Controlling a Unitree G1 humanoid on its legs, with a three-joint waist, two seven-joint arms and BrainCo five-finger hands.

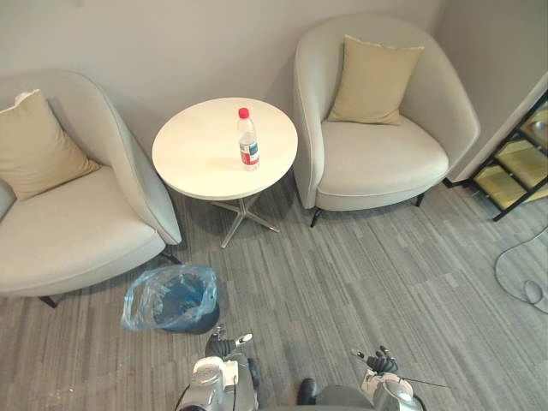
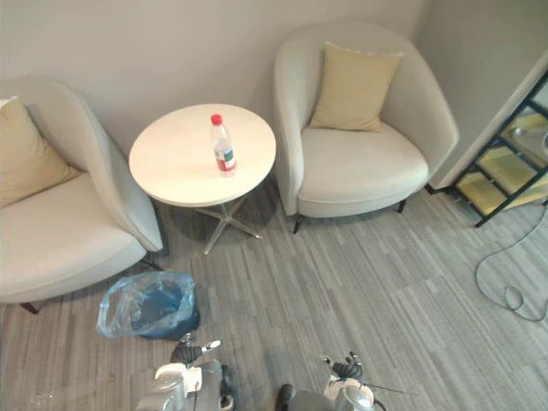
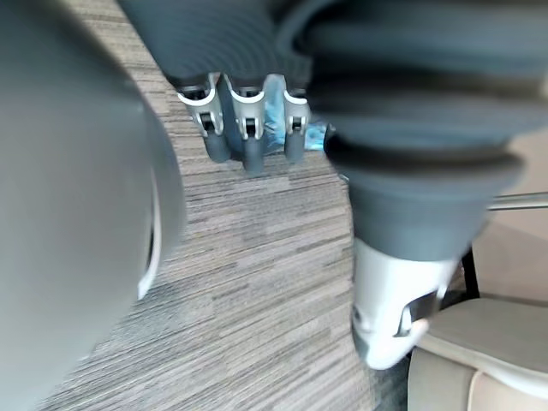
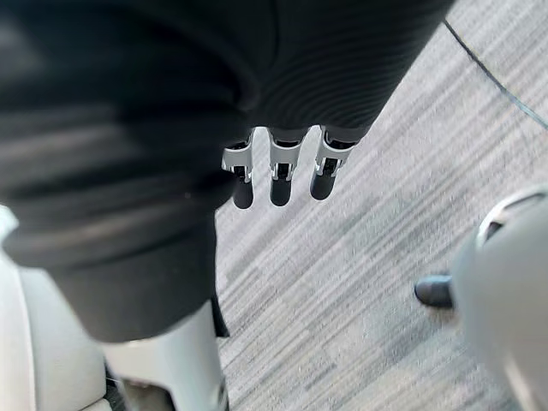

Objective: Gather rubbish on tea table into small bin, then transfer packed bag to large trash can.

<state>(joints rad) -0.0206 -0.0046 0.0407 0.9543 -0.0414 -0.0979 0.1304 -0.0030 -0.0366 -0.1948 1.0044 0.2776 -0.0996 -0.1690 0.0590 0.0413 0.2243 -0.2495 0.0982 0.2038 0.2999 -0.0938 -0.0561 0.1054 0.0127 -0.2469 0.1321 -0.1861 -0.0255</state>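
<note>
A clear plastic bottle with a red cap and red label stands upright on the round white tea table. On the floor in front of the table sits the small dark bin, lined with a blue plastic bag. My left hand hangs low near the bottom edge, just to the right of the bin, its fingers straight and holding nothing. My right hand hangs over bare floor at the lower right, with its fingers relaxed and empty.
Two grey armchairs, one on the left and one on the right, flank the table, each with a beige cushion. A black shelf with yellow-lit levels stands at the far right. A thin cable lies on the carpet at the right.
</note>
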